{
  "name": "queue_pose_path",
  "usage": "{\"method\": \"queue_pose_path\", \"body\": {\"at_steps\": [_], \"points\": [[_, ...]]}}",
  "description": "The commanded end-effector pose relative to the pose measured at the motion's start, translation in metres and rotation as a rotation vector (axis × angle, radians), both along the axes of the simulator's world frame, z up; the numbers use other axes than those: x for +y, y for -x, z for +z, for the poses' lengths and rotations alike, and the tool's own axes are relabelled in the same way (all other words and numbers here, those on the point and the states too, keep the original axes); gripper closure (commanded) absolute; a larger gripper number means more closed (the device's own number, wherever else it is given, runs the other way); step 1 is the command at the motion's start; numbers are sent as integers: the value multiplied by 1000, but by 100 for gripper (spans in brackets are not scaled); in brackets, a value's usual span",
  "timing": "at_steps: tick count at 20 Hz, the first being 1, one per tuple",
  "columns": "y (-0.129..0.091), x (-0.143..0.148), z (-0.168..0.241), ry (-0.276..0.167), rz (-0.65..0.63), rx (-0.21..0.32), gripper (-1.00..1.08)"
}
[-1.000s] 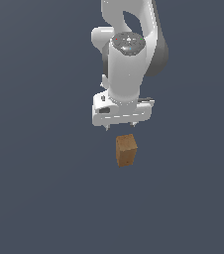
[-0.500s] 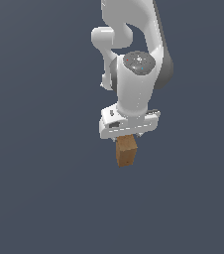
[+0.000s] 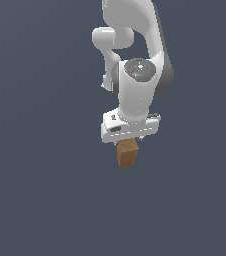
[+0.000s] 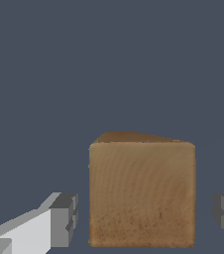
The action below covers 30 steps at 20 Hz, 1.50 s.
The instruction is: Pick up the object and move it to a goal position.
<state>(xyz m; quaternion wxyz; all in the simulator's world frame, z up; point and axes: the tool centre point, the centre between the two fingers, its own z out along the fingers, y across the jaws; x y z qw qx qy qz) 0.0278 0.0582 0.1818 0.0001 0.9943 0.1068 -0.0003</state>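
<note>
Brown and wood-grained, the block (image 3: 127,153) stands upright on the flat dark grey-blue surface (image 3: 40,200), directly beneath the white Panda arm (image 3: 135,75). In the exterior view the arm's hand hangs just over the block, covering its top edge, but nearly all of the block shows below the white gripper (image 3: 128,141); the block is narrower than the hand above it.

The wrist view shows the block (image 4: 141,193) close up, its grain running in curved bands across the near face. The gripper (image 4: 146,213) has its jaws spread apart, one grey fingertip (image 4: 64,219) on each side of the block. A visible gap of grey floor separates each pad from the wood, so neither finger touches it. The block sits between the fingers, nearer to neither one clearly.
</note>
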Motion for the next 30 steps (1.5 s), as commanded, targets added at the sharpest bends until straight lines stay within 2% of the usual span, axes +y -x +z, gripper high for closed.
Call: {"method": "queue_pose_path", "body": {"at_steps": [1, 6, 11, 12, 23, 30], "points": [[1, 0, -12, 0, 1, 1, -92], [1, 0, -34, 0, 1, 0, -92], [-1, 1, -39, 0, 2, -1, -92], [-1, 1, -39, 0, 2, -1, 108], [0, 0, -39, 0, 1, 1, 108], [-4, -7, -26, -7, 25, -22, 108]]}}
